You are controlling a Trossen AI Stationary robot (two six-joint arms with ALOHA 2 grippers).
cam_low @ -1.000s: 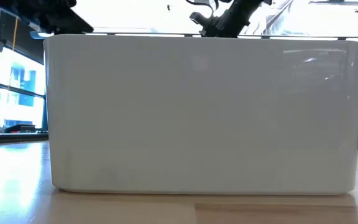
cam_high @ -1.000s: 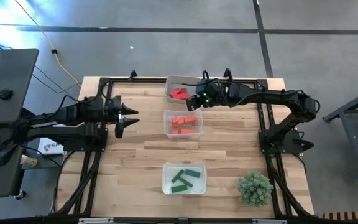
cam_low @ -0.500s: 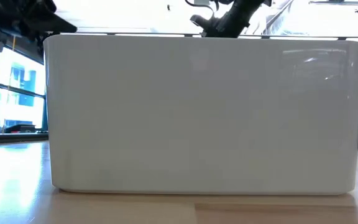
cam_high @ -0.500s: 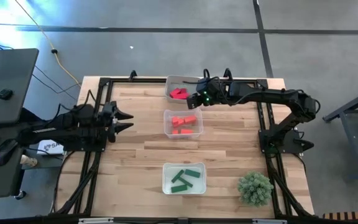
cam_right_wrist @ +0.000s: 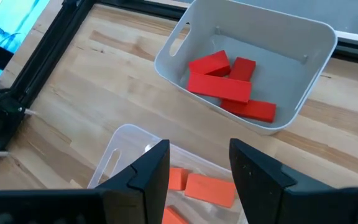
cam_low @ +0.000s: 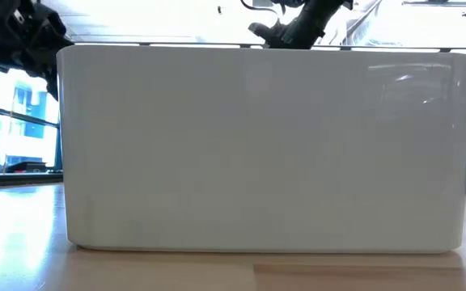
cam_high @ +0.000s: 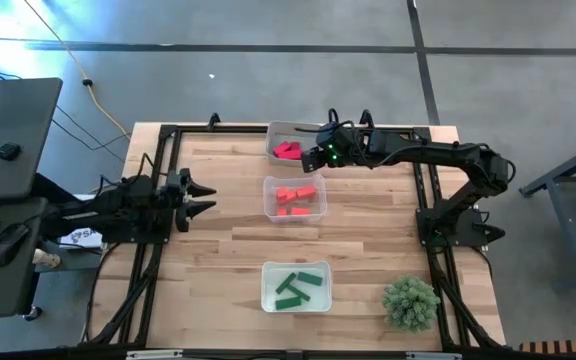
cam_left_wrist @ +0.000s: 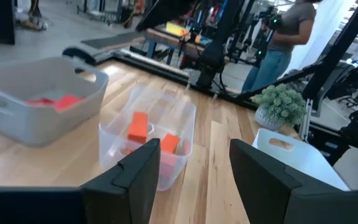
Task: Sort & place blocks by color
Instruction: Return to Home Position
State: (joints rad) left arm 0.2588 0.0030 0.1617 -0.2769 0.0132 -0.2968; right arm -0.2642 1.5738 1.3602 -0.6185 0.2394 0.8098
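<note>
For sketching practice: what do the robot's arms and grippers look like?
The left arm and right arm are black and jointed. The left gripper and right gripper each have two dark, tapering fingers. A green light marks the right wrist.

Looking down on my bench (cam_high: 218, 215), I have three bins lined up along its middle: the far bin (cam_high: 278, 131) at the back edge with blocks (cam_high: 287, 150) in it, the middle bin (cam_high: 268, 200) just before it with more blocks (cam_high: 296, 195), and the near bin (cam_high: 266, 290), well apart toward the front edge, with the rest (cam_high: 298, 287). A plant (cam_high: 410, 302) stands right of the near bin, at the front right corner. The left arm's fingers (cam_left_wrist: 135, 180) sit over the bench's left side, level with the middle bin, and the right arm's fingers (cam_right_wrist: 148, 174) hang above the gap between the far and middle bins.
</note>
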